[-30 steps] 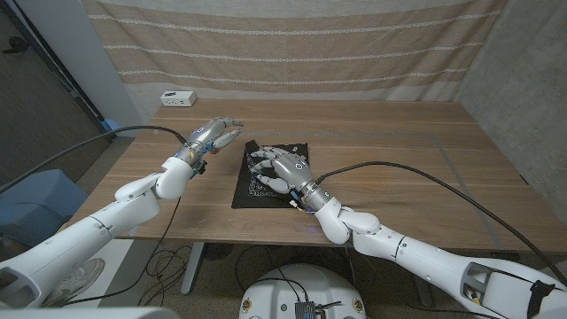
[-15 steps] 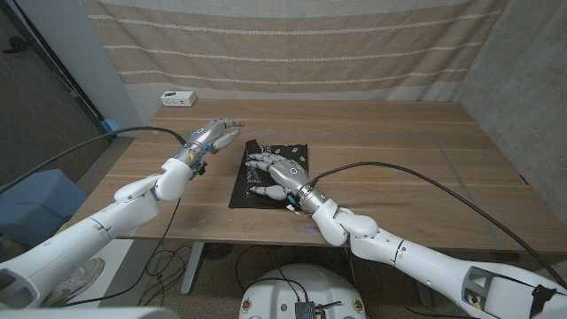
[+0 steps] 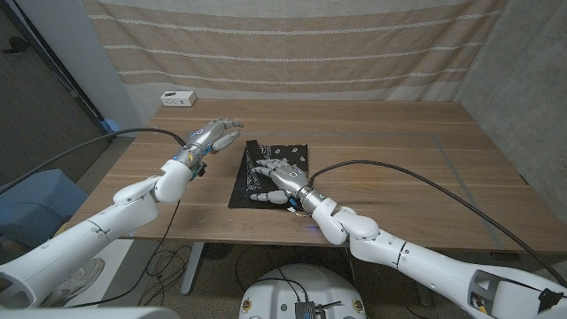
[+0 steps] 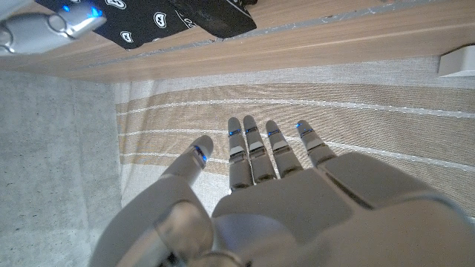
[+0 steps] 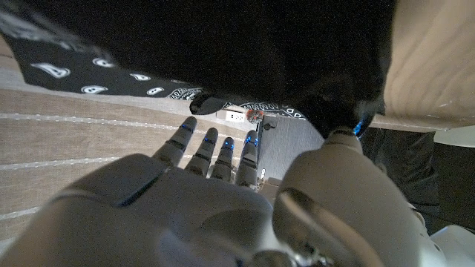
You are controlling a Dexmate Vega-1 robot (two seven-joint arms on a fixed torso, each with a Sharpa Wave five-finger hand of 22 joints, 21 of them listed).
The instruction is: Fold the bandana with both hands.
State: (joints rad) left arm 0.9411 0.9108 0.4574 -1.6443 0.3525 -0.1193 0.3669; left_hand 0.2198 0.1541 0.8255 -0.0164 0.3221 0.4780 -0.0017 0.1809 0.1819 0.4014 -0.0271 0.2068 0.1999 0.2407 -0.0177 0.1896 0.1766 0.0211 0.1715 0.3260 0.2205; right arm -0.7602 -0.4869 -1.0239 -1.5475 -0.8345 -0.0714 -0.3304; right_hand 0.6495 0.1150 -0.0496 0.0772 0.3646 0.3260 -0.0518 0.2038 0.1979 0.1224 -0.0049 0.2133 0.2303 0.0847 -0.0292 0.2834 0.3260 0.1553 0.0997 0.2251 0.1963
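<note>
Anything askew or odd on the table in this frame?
The bandana lies slightly skewed to the table edge, under the right hand. Nothing spilled or damaged; left hand hovers beside it.

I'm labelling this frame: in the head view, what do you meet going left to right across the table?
Small white box → left hand → black bandana, with the right hand resting on it.

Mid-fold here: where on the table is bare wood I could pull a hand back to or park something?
The widest bare stretch of the table runs from the bandana out to the robot's right edge. There is another strip behind the bandana, toward the small white box and the curtain. It is crowded around the bandana: the right hand lies on it and the left hand hovers just beside it.
</note>
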